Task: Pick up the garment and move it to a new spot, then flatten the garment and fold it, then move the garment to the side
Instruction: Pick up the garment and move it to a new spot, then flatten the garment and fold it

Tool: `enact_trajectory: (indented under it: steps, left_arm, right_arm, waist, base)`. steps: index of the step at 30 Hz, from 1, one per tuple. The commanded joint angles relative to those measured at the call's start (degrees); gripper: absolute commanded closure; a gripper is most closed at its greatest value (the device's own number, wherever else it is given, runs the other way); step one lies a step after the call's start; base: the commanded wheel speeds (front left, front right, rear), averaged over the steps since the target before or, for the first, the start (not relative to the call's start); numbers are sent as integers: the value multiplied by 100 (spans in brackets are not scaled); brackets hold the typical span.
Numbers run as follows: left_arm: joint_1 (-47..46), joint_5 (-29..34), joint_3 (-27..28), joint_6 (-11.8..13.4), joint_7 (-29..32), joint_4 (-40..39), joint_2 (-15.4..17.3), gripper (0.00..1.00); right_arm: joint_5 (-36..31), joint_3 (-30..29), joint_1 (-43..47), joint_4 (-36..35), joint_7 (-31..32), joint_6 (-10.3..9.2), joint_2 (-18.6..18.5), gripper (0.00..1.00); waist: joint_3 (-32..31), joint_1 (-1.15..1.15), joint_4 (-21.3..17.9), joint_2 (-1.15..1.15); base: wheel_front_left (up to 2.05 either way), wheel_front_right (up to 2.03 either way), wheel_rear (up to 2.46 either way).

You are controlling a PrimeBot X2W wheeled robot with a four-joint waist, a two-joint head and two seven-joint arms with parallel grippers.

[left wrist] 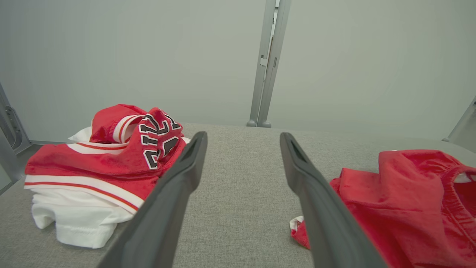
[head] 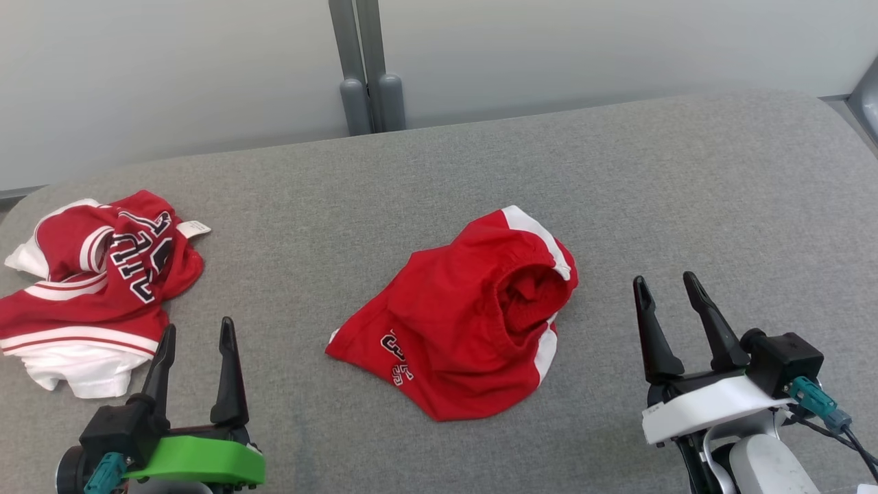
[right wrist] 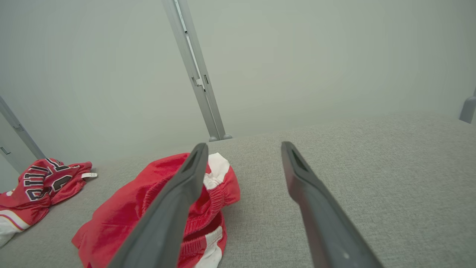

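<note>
The left gripper [head: 198, 324] and right gripper [head: 664, 278] both stand wide apart, holding nothing. Two garments lie on the grey cushion [head: 686, 192]: crumpled red shorts [head: 466, 322] between the two grippers, and a red-and-white jersey [head: 89, 288] just outside the left gripper.

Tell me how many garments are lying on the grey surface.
2. The red shorts lie crumpled in the middle. The red-and-white jersey is bunched at the robot's far left. White cloth beneath may be part of it or another piece; I cannot tell.
</note>
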Motion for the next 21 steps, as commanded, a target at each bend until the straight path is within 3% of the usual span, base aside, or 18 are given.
enact_trajectory:
  steps: [1,8,16,21]
  left_arm:
    - [9,38,67,-60,-2,25,-21,0]
    - [-29,289,230,-257,-2,180,-220,0]
    - [-48,353,345,-431,-2,372,-405,0]
    - [-64,384,378,-509,-2,468,-492,0]
  right_arm:
    - [-48,-8,13,-14,-17,3,-10,0]
    - [139,243,-37,56,-17,3,-97,0]
    - [1031,1613,-331,386,12,3,-683,0]
    - [1601,2319,-730,1017,761,2,-948,0]
  waist:
    - [3,0,5,0]
    - [-50,0,76,0]
    - [-200,0,356,0]
    - [-261,0,637,0]
  base:
    - [0,0,0]
    - [0,0,0]
    - [0,0,0]
    - [0,0,0]
